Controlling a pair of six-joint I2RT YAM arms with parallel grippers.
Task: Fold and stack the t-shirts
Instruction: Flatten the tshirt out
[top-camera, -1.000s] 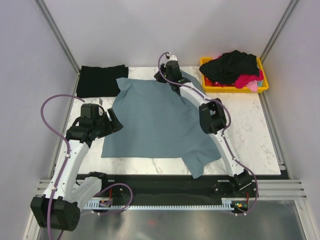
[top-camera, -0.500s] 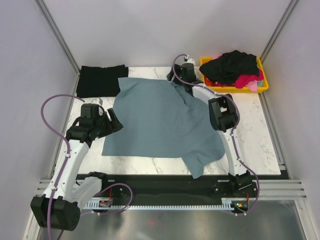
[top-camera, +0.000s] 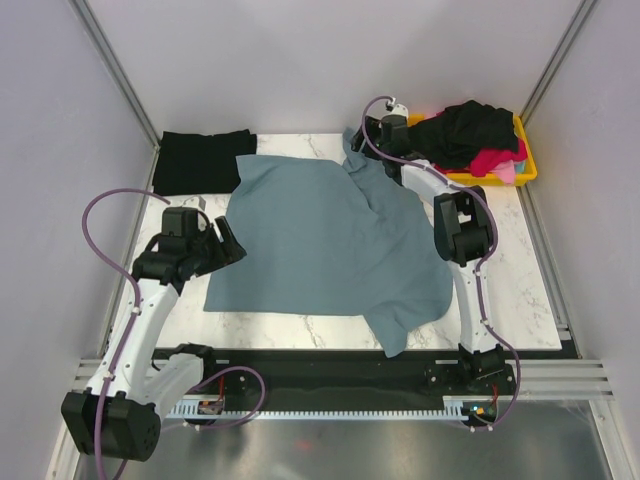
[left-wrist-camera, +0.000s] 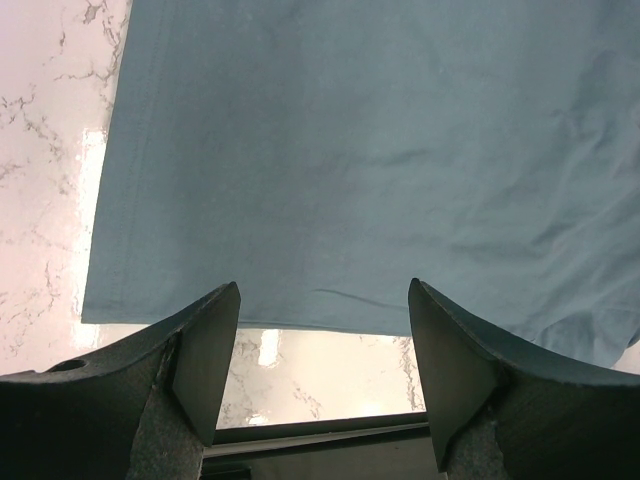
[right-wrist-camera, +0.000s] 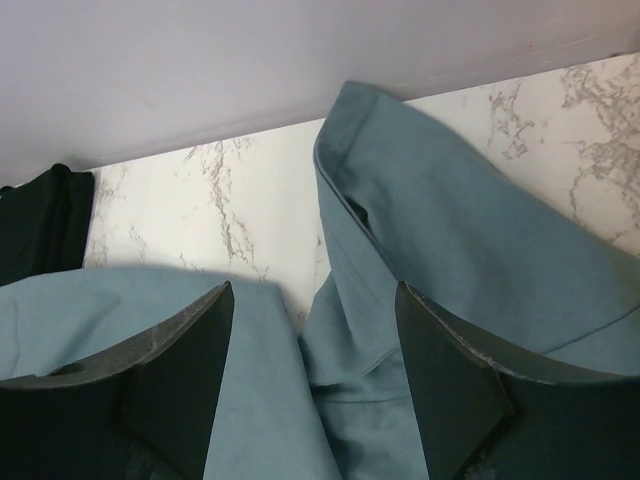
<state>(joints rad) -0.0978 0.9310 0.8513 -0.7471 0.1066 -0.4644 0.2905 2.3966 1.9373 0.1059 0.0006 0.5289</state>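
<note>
The blue-grey t-shirt (top-camera: 320, 240) lies spread across the bench (top-camera: 530, 290). The left tool (left-wrist-camera: 320, 300) hovers over its near-left hem, fingers apart. The right tool (right-wrist-camera: 312, 300) is also apart, gripping nothing, above the rumpled far-right corner. A folded black t-shirt (top-camera: 203, 160) lies far left.

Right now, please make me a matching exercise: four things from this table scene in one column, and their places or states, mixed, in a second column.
1. slate blue-grey cotton t-shirt
2. folded black cotton t-shirt
3. yellow rectangular plastic bin
4. left gripper

A. far right corner
B. spread over the middle
C. open, by the blue-grey shirt's left edge
D. far left corner

Pairs: 1-B, 2-D, 3-A, 4-C
</note>
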